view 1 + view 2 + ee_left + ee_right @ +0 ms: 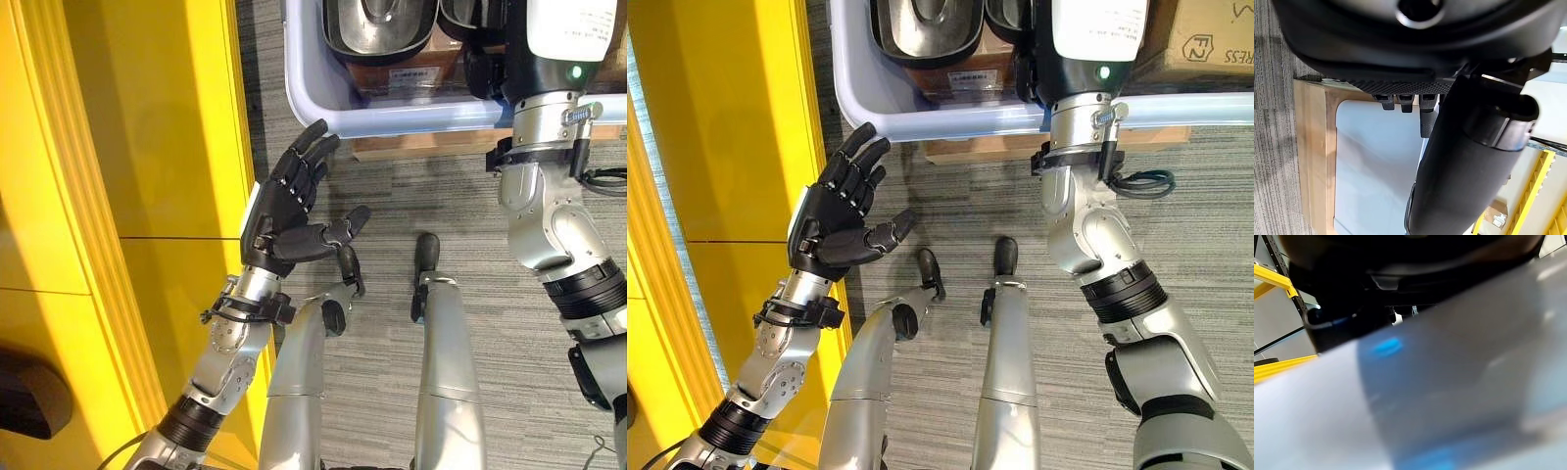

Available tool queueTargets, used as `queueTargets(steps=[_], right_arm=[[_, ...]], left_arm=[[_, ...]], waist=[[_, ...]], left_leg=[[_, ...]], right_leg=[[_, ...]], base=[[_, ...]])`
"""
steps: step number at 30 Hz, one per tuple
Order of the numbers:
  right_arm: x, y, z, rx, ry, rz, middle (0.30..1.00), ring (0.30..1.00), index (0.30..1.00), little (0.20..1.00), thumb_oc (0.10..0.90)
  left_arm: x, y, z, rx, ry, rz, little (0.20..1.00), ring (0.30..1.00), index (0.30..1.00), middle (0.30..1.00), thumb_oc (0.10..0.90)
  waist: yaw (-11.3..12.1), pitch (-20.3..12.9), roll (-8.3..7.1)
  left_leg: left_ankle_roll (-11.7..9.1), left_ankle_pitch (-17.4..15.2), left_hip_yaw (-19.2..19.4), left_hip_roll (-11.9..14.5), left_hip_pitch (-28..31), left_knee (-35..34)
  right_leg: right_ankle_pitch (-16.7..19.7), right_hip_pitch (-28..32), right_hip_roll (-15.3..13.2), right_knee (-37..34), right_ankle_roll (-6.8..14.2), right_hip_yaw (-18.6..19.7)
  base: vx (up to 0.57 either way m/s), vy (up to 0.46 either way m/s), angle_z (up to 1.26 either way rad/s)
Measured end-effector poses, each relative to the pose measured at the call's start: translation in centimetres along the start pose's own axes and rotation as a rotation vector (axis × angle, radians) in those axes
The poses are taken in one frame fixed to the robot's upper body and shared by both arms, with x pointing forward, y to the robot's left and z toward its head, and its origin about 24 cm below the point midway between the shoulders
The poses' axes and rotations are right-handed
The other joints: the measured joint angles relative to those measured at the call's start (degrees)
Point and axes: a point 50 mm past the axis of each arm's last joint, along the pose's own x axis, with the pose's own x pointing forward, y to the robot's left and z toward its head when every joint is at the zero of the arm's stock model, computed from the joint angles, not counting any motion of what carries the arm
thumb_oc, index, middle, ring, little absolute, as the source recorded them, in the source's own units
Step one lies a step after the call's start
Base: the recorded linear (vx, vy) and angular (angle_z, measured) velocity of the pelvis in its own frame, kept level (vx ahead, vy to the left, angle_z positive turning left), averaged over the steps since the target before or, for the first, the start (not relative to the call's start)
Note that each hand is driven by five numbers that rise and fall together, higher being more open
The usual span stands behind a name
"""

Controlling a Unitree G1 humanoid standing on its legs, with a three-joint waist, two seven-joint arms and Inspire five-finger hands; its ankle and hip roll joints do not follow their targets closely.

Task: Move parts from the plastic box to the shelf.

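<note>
We see two silver-grey arms with black ribbed bands at the joints. The left hand (284, 220) is dark, its fingers (312, 147) segmented and matte black, with a white edge along its back. On the right forearm, a glossy black and white shell carries a small green light (1104, 71), and a metal clamp ring sits below it.

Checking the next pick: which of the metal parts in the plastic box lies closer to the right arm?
The partly hidden metal part, beside the right forearm where it enters the plastic box. The other metal part lies further left, fully exposed.
</note>
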Motion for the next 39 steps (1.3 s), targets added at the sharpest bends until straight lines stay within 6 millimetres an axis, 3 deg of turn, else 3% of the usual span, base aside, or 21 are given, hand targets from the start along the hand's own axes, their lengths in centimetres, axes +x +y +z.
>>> queueTargets(steps=[20,39], right_arm=[[1.7,-0.6,0.6,-0.003,-0.024,0.008,1.0,1.0,1.0,1.0,0.9],[3.5,-0.4,1.0,-0.056,-0.055,0.139,1.0,1.0,1.0,1.0,0.9]], left_arm=[[0.1,0.3,-1.0,0.01,0.06,0.013,1.0,1.0,1.0,1.0,0.9],[0.3,0.8,-1.4,0.032,0.088,0.023,1.0,1.0,1.0,1.0,0.9]], waist=[[-0.9,0.0,0.0],[-0.9,-0.1,0.08]], left_leg=[[-0.4,-0.2,-0.3,0.0,-2.0,0.1],[-0.2,2.1,-0.9,0.0,-2.8,-1.9]], right_leg=[[-0.1,-1.8,0.1,0.1,-0.4,-0.2],[1.7,-2.3,0.4,-1.7,-0.2,-0.6]], base=[[0.0,0.0,0.0],[-0.02,-0.006,0.0]])
